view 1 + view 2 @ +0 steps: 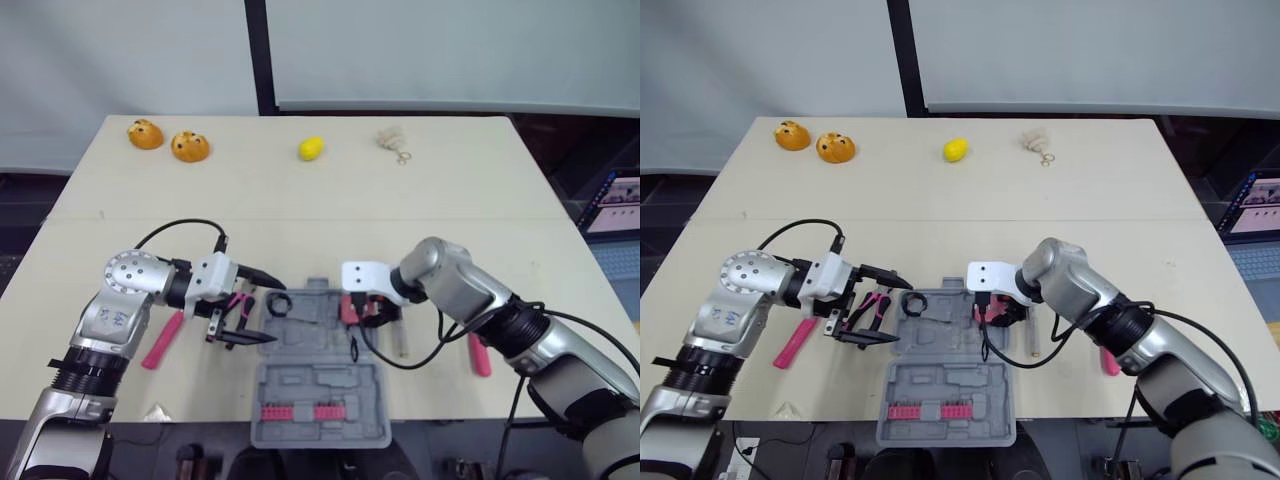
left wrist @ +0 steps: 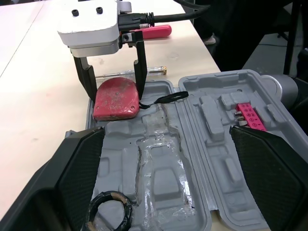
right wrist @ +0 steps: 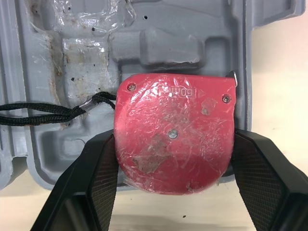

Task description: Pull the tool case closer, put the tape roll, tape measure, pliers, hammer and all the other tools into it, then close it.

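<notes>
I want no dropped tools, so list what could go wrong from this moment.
1. The tape measure, gripped by the right arm's jaws, overlaps the tool case rim; released here it may sit crooked or slide onto the table.
2. Its black cord trails across the moulded recesses toward the hinge and might get pinched when the case closes.

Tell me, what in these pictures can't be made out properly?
- Pale small object at the table's far edge: too small in the eye views to identify.
- Pink-handled tool left of the tool case, eye views: head hidden under the left arm.
- Pink tool right of the case: partly behind the right arm.
- Tape measure: sides covered by the right gripper, right wrist view.
</notes>
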### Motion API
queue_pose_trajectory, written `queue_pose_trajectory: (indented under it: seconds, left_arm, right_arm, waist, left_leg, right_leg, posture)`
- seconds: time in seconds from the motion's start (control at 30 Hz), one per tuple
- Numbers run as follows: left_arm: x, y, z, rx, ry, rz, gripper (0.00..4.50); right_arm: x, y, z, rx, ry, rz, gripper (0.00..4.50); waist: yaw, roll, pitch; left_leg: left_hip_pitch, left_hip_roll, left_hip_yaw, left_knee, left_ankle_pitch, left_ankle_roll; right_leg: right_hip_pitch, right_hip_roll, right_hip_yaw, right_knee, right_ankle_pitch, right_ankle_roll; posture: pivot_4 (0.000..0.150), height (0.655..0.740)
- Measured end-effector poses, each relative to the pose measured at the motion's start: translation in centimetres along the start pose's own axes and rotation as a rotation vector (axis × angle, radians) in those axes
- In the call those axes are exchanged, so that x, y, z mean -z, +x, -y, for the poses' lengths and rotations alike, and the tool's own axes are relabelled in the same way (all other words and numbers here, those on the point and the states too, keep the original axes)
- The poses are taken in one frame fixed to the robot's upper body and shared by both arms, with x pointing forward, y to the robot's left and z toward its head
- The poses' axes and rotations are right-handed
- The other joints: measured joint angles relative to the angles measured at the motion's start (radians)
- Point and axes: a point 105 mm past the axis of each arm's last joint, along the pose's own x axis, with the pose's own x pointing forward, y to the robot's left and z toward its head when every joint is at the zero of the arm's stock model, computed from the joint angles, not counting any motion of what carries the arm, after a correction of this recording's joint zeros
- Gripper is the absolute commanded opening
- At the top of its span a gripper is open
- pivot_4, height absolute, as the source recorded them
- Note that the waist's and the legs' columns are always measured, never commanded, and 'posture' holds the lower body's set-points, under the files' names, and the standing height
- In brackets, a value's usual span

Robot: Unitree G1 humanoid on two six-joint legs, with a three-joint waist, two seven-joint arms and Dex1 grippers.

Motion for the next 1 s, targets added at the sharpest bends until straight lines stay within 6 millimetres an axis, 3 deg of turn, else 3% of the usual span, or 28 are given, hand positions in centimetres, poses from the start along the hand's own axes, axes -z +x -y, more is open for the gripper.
queue_pose_trajectory:
  seconds: [0.2,0.27,0.33,0.5,0.63,0.73,0.83,1.0]
  left_arm:
    - [0.0,0.1,-0.1,-0.005,0.001,0.004,4.50]
    - [0.0,0.1,-0.1,-0.006,0.001,0.004,4.50]
    - [0.0,0.1,-0.1,-0.007,0.001,0.004,4.50]
    - [-0.1,0.1,-0.2,-0.015,0.002,0.003,4.50]
    - [-0.2,0.1,-0.2,-0.021,-0.002,0.001,4.50]
    - [-0.2,0.1,-0.1,-0.021,0.000,0.000,4.50]
    - [-0.5,0.2,-0.1,-0.016,0.013,0.000,4.50]
    - [-0.5,0.1,-0.1,-0.016,0.004,-0.007,4.50]
  right_arm:
    - [-0.3,0.5,-0.1,-0.003,-0.017,0.006,2.91]
    - [-0.2,0.5,0.0,-0.002,-0.021,0.007,3.95]
    - [-0.6,0.0,0.4,0.029,-0.029,0.023,4.46]
    - [-2.2,-3.4,1.0,0.119,0.002,0.151,4.46]
    - [-1.9,-5.0,-0.9,0.099,0.086,0.352,4.46]
    - [-2.1,-4.4,-1.7,0.089,0.173,0.558,3.67]
    - [-1.7,-4.3,-0.9,0.136,0.214,0.669,2.21]
    - [0.0,-3.1,-0.5,0.179,0.252,0.716,2.21]
  waist:
    - [0.000,0.000,0.000]
    - [0.000,0.000,0.000]
    - [0.000,0.000,0.000]
    - [0.002,0.000,0.000]
    - [0.006,0.000,0.000]
    - [0.002,-0.001,0.000]
    - [-0.001,0.000,0.000]
    - [0.001,0.000,0.000]
  left_leg:
    - [0.000,0.000,0.000,0.001,0.000,0.000]
    - [0.000,0.000,0.000,0.001,0.000,0.000]
    - [0.000,0.000,0.000,0.001,0.000,0.000]
    - [-0.001,0.000,-0.001,0.001,0.000,0.000]
    - [-0.002,0.000,-0.003,0.001,0.000,0.000]
    - [-0.001,-0.001,-0.002,0.001,0.000,0.000]
    - [0.000,-0.001,-0.001,0.001,0.000,0.000]
    - [0.000,-0.001,-0.001,0.001,0.000,0.000]
  right_leg:
    - [0.000,0.000,0.000,0.001,0.000,0.000]
    - [0.000,0.000,0.000,0.001,0.000,0.000]
    - [0.000,0.000,0.000,0.001,0.000,0.000]
    - [0.000,0.000,-0.001,0.001,0.000,0.000]
    - [0.001,-0.001,-0.002,-0.001,0.000,0.001]
    - [0.002,0.000,-0.001,0.000,0.001,0.001]
    - [0.002,0.001,0.000,0.001,0.001,0.001]
    - [0.001,0.001,0.000,0.000,0.000,0.001]
  posture:
    - [0.150,0.7400]
    - [0.150,0.7400]
    - [0.150,0.7400]
    - [0.150,0.7400]
    - [0.150,0.7400]
    - [0.150,0.7400]
    - [0.150,0.7400]
    - [0.150,0.7400]
